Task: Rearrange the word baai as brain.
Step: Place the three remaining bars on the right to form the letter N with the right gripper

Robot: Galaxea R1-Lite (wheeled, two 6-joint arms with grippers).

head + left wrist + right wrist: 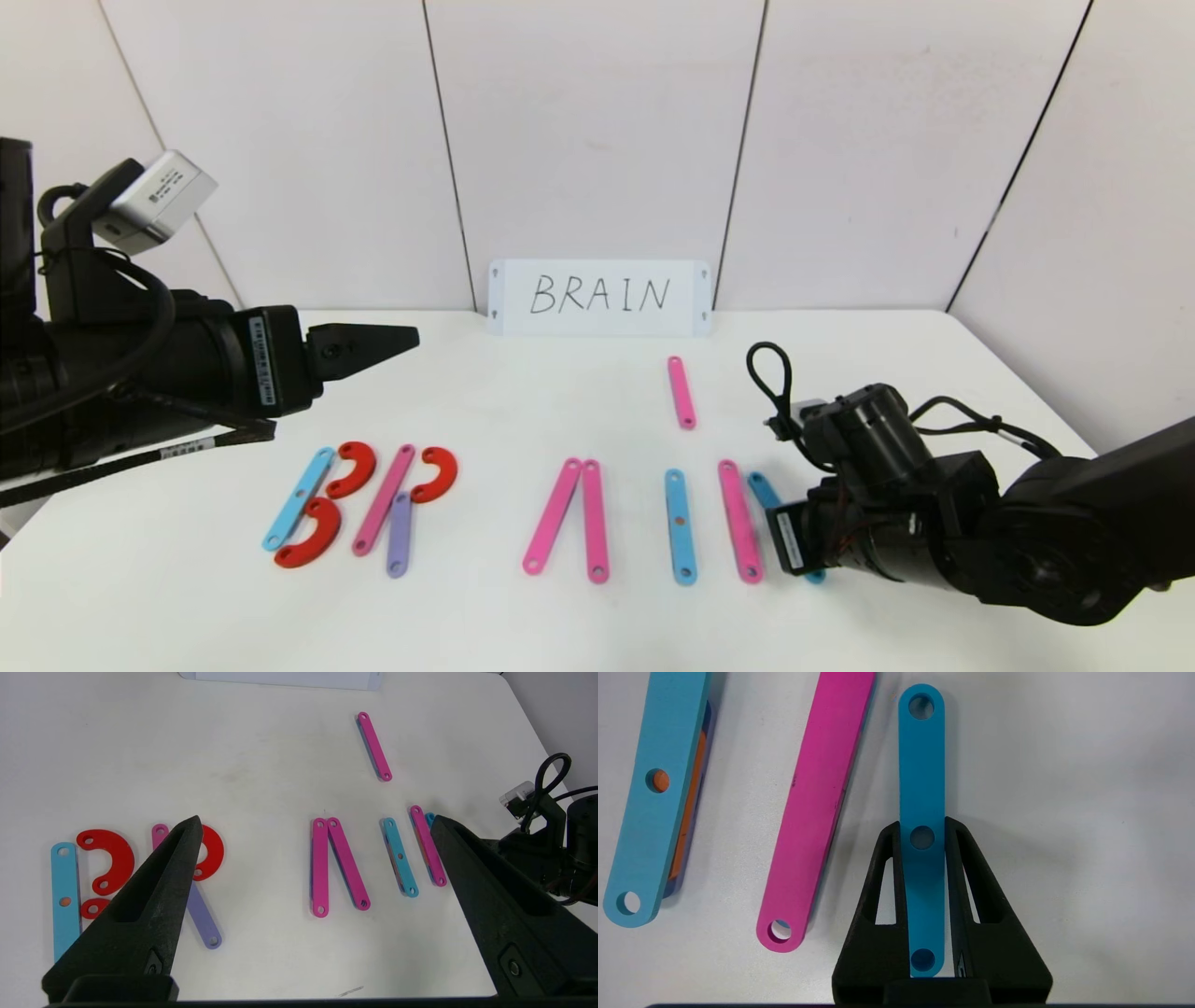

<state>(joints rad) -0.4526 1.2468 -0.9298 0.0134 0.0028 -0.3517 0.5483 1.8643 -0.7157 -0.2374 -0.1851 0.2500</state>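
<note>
Clamping a flat, three-holed blue strip point(922, 788), the right end effector point(923, 833) sits beside a pink strip point(817, 807).

White handwritten BRAIN card point(599, 297) upright at tabletop point(523, 392) far edge. Lone pink plastic strip point(681, 392) just before it. Row of flat holed plastic letters point(523, 513) nearer front edge, spanning left to right.
</note>
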